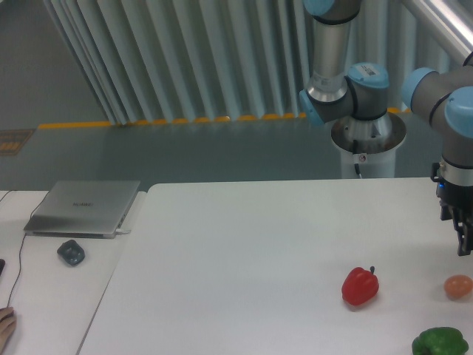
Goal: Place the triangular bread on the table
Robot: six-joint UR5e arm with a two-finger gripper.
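No triangular bread shows anywhere in the frame; it is either outside the camera's view past the right edge or hidden, and I cannot say which. Judging from the task wording alone, such a wedge would be light, somewhat soft under pressure and smooth-crusted, so a gentle pinch across two flat sides near its middle would suit it better than a grip on a corner. Gripper (pixel 463 240) sits at the far right edge, partly cut off by the frame, hanging above the table (pixel 244 251) with its dark fingers pointing down; whether they are spread or pressed together cannot be told, and nothing is visibly held between them. Just below it, lower right, lies a small orange-tan ball (pixel 458 286), apart from the fingers. Left of that ball rests a red bell pepper (pixel 360 286), and a green bell pepper (pixel 440 342) sits at the bottom right corner, partly cropped. Arm base (pixel 367 137) stands behind the table's far edge, upper right. Left side of the frame holds a separate desk (pixel 52 296) with a closed silver laptop (pixel 83 208), a dark mouse (pixel 71 253) in front of it, and a fingertip-like patch of skin (pixel 6 325) at the lower left edge.
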